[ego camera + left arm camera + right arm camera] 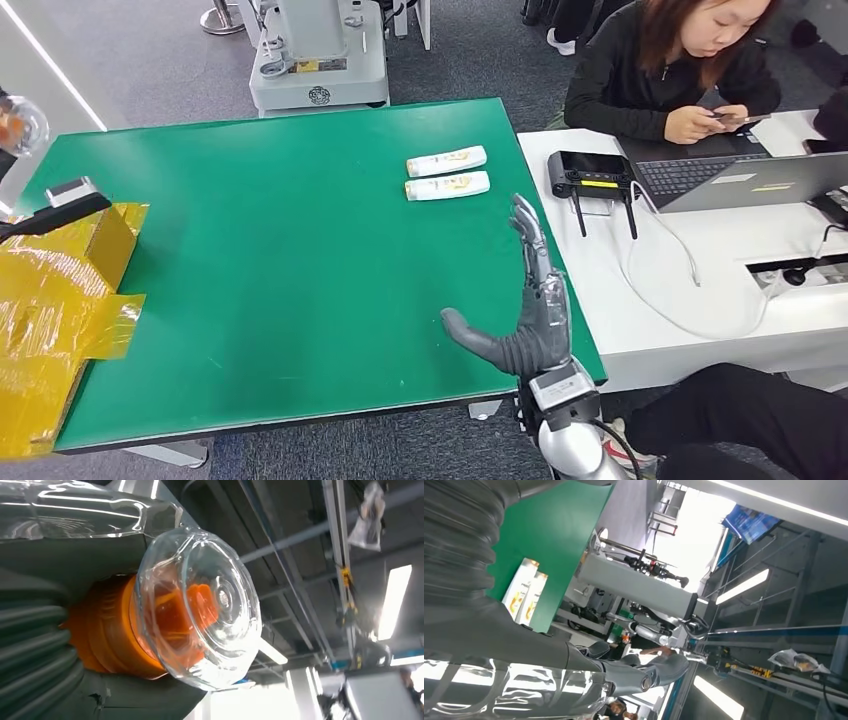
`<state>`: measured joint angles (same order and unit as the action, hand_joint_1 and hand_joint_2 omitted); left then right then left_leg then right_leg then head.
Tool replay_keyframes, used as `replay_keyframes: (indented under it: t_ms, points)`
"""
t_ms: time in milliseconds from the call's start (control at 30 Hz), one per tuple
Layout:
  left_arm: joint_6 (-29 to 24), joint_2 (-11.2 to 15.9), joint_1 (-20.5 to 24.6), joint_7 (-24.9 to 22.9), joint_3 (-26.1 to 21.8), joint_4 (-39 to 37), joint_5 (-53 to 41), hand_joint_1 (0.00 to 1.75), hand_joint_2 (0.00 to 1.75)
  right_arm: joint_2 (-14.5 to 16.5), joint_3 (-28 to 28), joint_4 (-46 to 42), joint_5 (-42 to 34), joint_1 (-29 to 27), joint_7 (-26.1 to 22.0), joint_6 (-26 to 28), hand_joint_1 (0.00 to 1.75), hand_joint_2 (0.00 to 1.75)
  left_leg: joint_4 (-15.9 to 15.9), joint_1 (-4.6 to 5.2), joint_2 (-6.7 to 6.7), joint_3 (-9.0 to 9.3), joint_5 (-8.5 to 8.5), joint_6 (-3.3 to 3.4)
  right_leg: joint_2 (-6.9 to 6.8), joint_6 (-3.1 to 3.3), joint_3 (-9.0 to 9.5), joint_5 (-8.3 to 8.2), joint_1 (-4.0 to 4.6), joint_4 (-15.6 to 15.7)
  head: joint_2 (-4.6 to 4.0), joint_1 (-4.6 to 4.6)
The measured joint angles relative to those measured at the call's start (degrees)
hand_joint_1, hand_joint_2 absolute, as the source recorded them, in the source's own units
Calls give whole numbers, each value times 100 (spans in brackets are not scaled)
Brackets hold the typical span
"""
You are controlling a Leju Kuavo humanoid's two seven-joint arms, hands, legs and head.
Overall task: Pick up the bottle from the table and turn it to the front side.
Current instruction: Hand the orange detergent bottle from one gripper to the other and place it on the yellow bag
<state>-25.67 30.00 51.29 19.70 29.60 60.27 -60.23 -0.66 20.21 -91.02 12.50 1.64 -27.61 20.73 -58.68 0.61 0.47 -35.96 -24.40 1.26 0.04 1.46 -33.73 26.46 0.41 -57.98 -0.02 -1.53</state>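
Two white bottles lie side by side on the green table near its far right corner, one just behind the other. My right hand hovers open over the table's right front edge, fingers stretched toward them and thumb out to the side, well short of the pair. The right wrist view shows that hand empty, with both bottles beyond it. My left hand grips a bottle with an orange top under a clear dome cap. That cap peeks in at the head view's left edge.
A box wrapped in yellow tape sits at the table's left end. A white desk adjoins on the right, carrying a black router, cables and a laptop. A person sits behind it with a phone. A white machine base stands beyond the table.
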Motion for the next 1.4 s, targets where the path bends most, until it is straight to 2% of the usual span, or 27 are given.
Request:
replay_keyframes:
  t_ms: [100, 233, 433, 600, 700, 933, 1100, 1233, 1400]
  points:
    - [-42, 211, -331, -50, -77, 64, -85, 175, 175, -26, -61, -73, -86, -75, -15, 5, 0, 175, 2, 0, 0, 1, -2, -3, 0, 1, 3, 1, 0, 0, 0, -2]
    - [-245, 412, -994, -105, -425, 166, -294, 175, 175, -66, -127, -174, -171, -215, -27, 21, 0, 175, 3, 0, 14, 3, -6, -9, 12, 2, -2, 1, -1, 2, 0, -2]
    - [-183, 561, -1540, -121, -801, 223, -400, 175, 175, -85, -141, -260, -166, -252, -11, 4, 0, 175, 3, 0, 6, 0, -6, -9, 5, 2, 2, 2, 0, 2, 0, -3]
    - [-155, 602, -2143, -41, -1350, 208, -399, 175, 175, -85, -160, -395, -35, -285, 125, -92, 0, 175, 3, -1, 15, 1, -7, -9, 13, 3, -2, 2, 0, 3, 0, -2]
    - [-91, 624, -2359, 116, -1645, 83, -356, 175, 175, -85, -198, -438, 29, -315, 162, -153, 0, 175, 3, -4, 9, 0, -7, -9, 8, 3, -4, 4, 2, 4, 0, -2]
    - [50, 551, -2509, 114, -1921, -181, -238, 175, 175, -85, -228, -435, 55, -309, 175, -334, 0, 175, 3, -4, 3, -1, -5, -12, 1, 6, 2, 3, 3, 3, 0, -3]
    - [100, 470, -2918, 152, -2136, -212, -191, 175, 175, -83, -222, -361, 50, -233, 200, -407, 0, 175, 2, -3, 7, 0, -5, -13, 4, 7, -1, 2, 2, 5, 0, -3]
    - [349, 285, -3282, 251, -2255, -65, -269, 175, 175, -84, -207, -331, 49, -147, 255, -472, 0, 175, 2, -3, -4, -1, -5, -12, -5, 5, -1, 5, 1, 6, 0, -3]
    - [685, 11, -3377, 262, -2227, 10, -526, 175, 175, -84, -146, -289, 50, -72, 297, -495, 0, 175, 2, -3, -5, -1, -3, -13, -7, 5, 0, 3, 1, 7, 0, -3]
